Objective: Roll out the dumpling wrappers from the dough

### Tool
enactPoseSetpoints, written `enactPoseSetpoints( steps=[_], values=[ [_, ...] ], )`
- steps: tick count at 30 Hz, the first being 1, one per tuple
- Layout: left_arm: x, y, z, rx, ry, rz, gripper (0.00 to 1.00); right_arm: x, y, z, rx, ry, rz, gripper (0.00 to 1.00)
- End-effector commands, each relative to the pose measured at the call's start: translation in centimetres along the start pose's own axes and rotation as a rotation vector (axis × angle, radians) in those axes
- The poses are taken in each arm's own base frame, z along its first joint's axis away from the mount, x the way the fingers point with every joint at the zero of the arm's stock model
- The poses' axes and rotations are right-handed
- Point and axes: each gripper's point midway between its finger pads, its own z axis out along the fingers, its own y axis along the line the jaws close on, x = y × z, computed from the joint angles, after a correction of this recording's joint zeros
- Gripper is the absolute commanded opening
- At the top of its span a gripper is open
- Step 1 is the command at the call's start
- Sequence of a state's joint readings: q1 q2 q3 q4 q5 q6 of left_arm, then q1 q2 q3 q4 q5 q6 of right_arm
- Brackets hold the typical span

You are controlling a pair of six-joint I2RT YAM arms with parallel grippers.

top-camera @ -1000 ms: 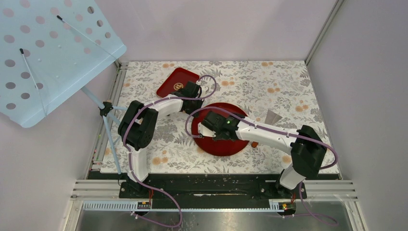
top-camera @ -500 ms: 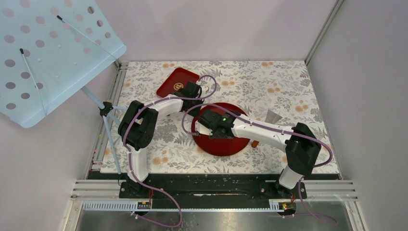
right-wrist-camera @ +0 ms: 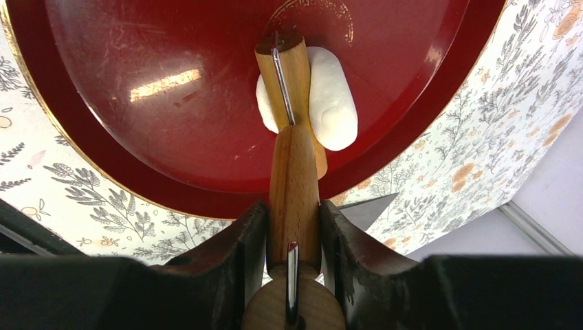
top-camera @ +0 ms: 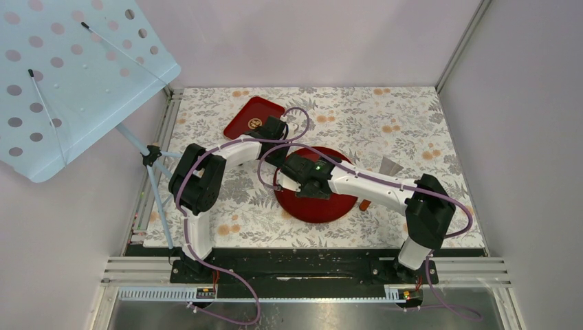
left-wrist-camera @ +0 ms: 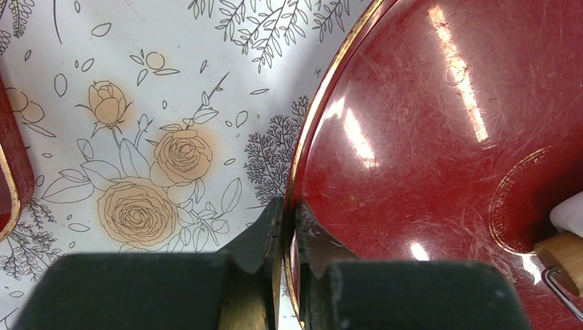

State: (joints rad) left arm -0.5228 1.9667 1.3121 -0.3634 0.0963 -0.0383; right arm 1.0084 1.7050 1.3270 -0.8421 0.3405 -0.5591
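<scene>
A round red plate (top-camera: 330,206) lies mid-table on the floral cloth. My left gripper (top-camera: 278,150) is shut on its left rim; in the left wrist view the jaws (left-wrist-camera: 289,220) pinch the gold edge of the plate (left-wrist-camera: 440,137). My right gripper (top-camera: 297,180) hovers over the plate, shut (right-wrist-camera: 293,206) on the handle of a wooden roller (right-wrist-camera: 292,165). The roller's head (right-wrist-camera: 283,69) rests on a flattened oval piece of white dough (right-wrist-camera: 333,100) inside the plate (right-wrist-camera: 172,103). From the left wrist, dough (left-wrist-camera: 570,213) and roller (left-wrist-camera: 560,251) peek in at the right edge.
A red rectangular tray (top-camera: 253,113) sits behind the left gripper. A small grey wedge-shaped piece (top-camera: 390,166) lies right of the plate, and an orange bit (top-camera: 363,205) shows under the right forearm. A blue perforated panel (top-camera: 69,69) overhangs the upper left. Walls enclose the table.
My right gripper has slid leftward across the plate with the roller in it. The left gripper has stayed on the rim.
</scene>
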Motion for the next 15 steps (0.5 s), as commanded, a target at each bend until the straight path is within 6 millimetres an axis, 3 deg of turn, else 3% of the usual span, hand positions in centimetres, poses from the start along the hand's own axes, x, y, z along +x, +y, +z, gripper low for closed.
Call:
enactPoseSetpoints(
  steps=[1,15],
  values=[
    [1.8,0.5,0.9,-0.046,0.060,0.030,0.00,-4.4,2.3,0.2,-0.125,-0.158,0.063,0.00],
    [1.8,0.5,0.8,-0.045,0.059,0.029,0.00,-6.0,3.5,-0.4,-0.236,-0.217,0.137,0.00]
  ],
)
